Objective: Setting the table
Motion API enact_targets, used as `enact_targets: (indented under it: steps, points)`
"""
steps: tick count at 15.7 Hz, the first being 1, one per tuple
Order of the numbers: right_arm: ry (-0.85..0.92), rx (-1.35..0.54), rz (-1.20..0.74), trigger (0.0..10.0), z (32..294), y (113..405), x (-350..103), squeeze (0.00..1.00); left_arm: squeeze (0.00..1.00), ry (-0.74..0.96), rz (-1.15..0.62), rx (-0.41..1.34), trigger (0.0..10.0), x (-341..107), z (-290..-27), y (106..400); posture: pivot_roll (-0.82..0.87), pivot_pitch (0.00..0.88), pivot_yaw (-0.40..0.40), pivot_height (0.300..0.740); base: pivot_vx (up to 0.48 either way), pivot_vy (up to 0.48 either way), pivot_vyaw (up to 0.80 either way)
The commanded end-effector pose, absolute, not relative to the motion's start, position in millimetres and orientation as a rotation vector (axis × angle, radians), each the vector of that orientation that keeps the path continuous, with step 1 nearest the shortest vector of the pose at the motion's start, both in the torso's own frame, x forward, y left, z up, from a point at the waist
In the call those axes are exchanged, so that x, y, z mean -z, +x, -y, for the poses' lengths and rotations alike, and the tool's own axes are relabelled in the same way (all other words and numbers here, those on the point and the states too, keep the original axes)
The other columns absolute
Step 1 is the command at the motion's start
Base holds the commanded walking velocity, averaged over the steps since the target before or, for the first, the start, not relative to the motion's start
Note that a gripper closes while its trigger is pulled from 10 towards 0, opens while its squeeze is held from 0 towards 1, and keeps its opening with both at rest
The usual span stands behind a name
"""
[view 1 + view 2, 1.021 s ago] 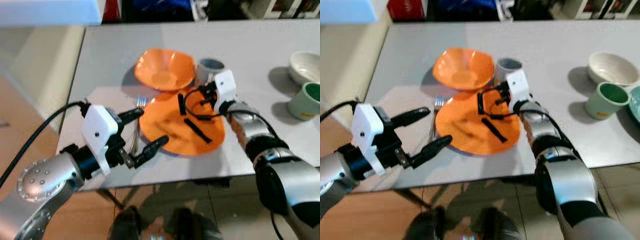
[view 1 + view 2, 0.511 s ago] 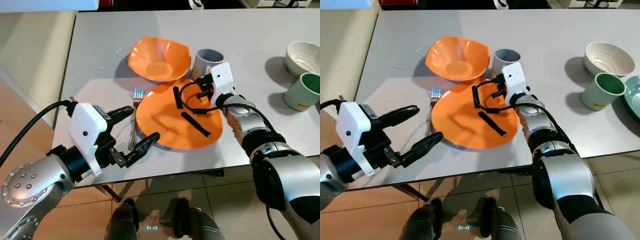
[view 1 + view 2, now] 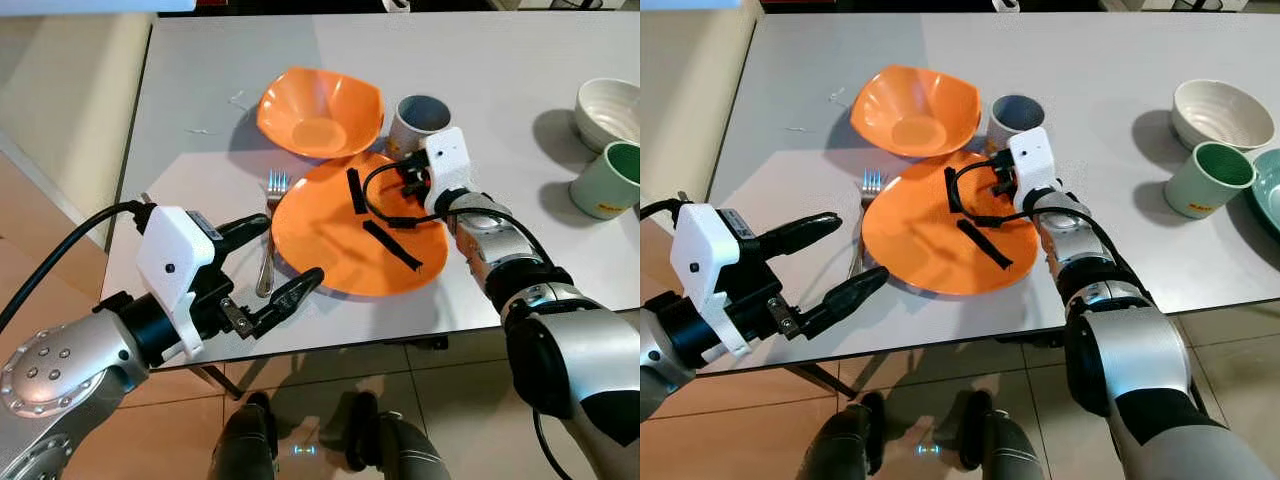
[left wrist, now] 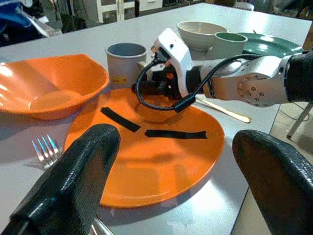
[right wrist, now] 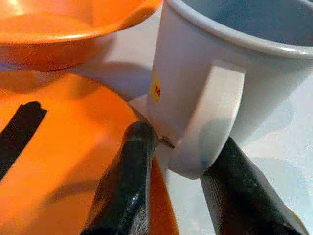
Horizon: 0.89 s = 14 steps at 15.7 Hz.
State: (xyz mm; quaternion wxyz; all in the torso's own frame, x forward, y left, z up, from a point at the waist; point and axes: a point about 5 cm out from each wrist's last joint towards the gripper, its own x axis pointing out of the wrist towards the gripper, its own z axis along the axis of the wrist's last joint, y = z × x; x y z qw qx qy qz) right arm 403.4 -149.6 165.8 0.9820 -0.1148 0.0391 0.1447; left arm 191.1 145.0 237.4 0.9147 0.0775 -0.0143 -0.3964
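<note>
Nearest the table (image 3: 200, 90) edge, the left gripper (image 3: 262, 262) hovers level, its fingers spread wide, just short of the orange plate (image 3: 330, 245). A fork (image 3: 270, 225) lies beside that plate. The right arm stretches over the plate's far rim; the right gripper (image 5: 183, 183) has its fingers open around the handle of the grey mug (image 3: 418, 122), as seen plainly in the right wrist view. Beyond the plate sits one orange bowl (image 3: 320, 110). Well off sit one white bowl (image 3: 1222, 112) and one green cup (image 3: 1206, 178).

The orange plate (image 3: 340, 250) and bowl (image 3: 318, 110) look like smooth glossy plastic; the fork (image 3: 270, 240) is shiny metal; the surface (image 3: 200, 110) is matt grey.
</note>
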Motion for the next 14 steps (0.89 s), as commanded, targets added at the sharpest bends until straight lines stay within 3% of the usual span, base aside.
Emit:
enact_targets:
  steps: [1,14]
  points:
    - [-0.218,-0.27,-0.082,10.0,155.0,405.0,-169.6,1.0,0.0,0.177,0.033,0.824,10.0,-239.9,-144.4,188.3,0.3,0.252,-0.033,0.74,0.0,0.0,0.0]
    - [-0.099,-0.311,-0.116,10.0,159.3,402.0,-162.9,1.0,0.0,0.16,0.071,0.887,10.0,-231.0,-131.4,217.4,0.17,0.087,-0.017,0.74,0.0,0.0,0.0]
